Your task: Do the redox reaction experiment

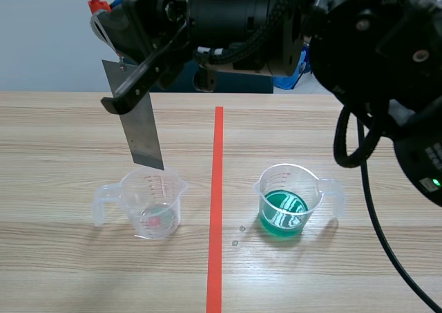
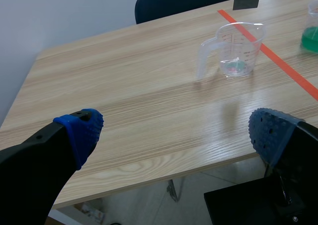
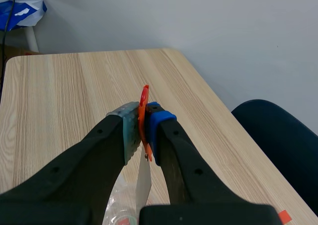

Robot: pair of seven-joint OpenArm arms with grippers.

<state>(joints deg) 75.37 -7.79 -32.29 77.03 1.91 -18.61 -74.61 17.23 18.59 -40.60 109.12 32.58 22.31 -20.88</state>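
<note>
R hand (image 3: 143, 128) clamped on metal strip (image 1: 141, 130), which hangs over clear beaker (image 1: 153, 202). L hand (image 2: 176, 131) wide open above bench (image 2: 124, 86) edge.

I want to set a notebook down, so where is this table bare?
Bare table runs along the near edge in front of both cups, and across the far side behind them. It is crowded at the clear cup, where the right claw holds a metal strip above it. The green cup sits beside the tape line.
</note>
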